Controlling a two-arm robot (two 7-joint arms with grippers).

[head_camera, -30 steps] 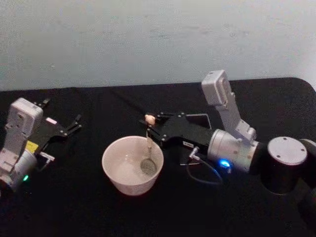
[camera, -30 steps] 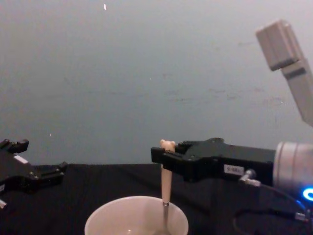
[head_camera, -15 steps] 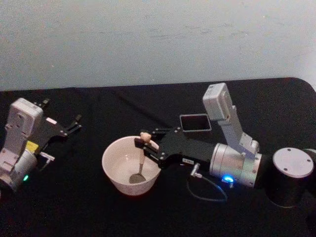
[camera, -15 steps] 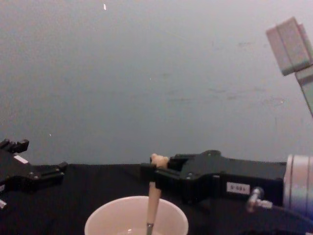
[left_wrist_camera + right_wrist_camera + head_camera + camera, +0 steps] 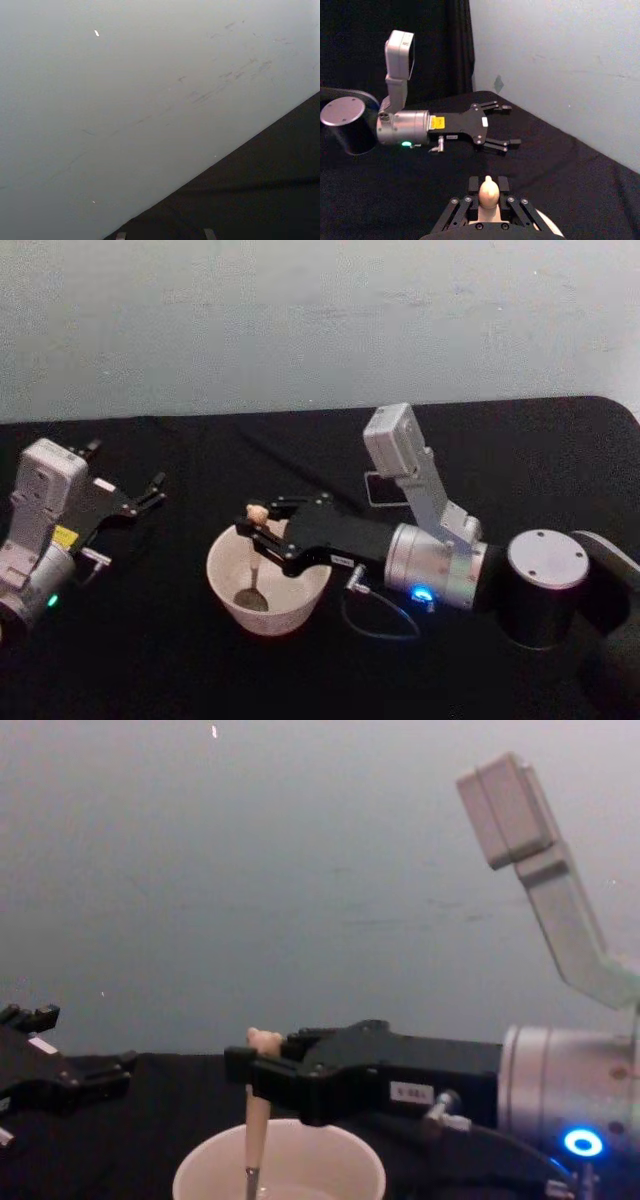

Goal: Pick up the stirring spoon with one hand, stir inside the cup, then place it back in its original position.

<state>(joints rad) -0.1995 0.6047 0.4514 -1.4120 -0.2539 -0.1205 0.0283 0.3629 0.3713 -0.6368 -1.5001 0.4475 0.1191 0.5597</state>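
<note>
The cream cup [image 5: 222, 581] sits at the table's middle, and its rim [image 5: 205, 1164] shows low in the chest view. The stirring spoon [image 5: 254, 552] stands nearly upright in the cup's left part, with its metal bowl near the bottom and its beige handle [image 5: 256, 1122] rising above the rim. My right gripper [image 5: 259, 528] is shut on the handle just under the bear head [image 5: 488, 189]. The dark grey holder [image 5: 371, 491] stands to the right of the cup and further back, partly hidden by my right arm. My left gripper [image 5: 150, 490] rests open at the far left, apart from everything.
Black cloth covers the table, with a pale wall close behind it. A thin cable [image 5: 375, 615] loops from my right wrist onto the cloth beside the cup. My left arm's body [image 5: 40, 530] lies along the left edge.
My right gripper has carried the spoon leftward across the inside of the cup, from its right side to its left. The right arm now covers part of the holder. The left arm has not moved.
</note>
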